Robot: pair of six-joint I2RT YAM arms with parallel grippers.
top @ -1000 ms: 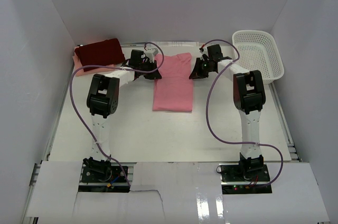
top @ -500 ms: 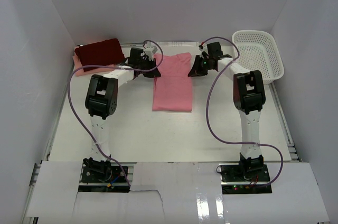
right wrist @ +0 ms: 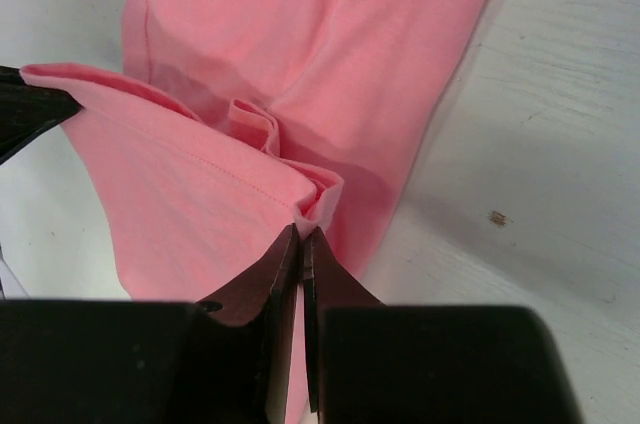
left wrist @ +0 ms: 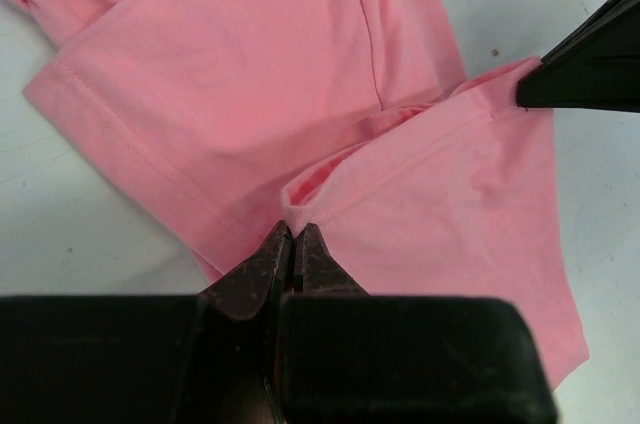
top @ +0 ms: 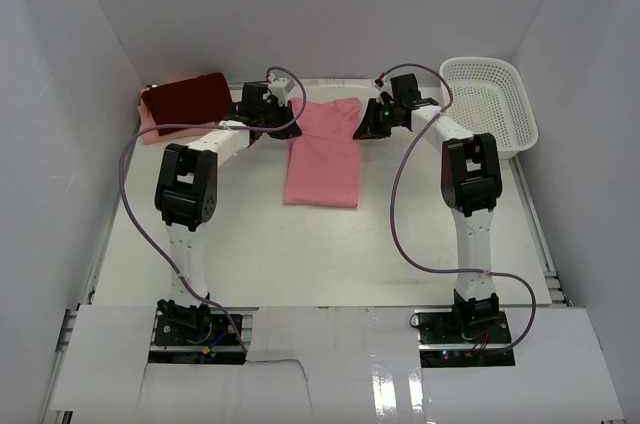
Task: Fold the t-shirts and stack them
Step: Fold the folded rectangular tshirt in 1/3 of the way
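Pink t-shirt (top: pixel 322 159) pinched: left gripper (left wrist: pixel 293 234) (right gripper (right wrist: pixel 302 229) too).

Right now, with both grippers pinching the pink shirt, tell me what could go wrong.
The left gripper and right gripper each pinch only a thin edge of the salmon-pink t-shirt; it could slip free. Cloth is bunched by the right gripper, so the fold may set creased.
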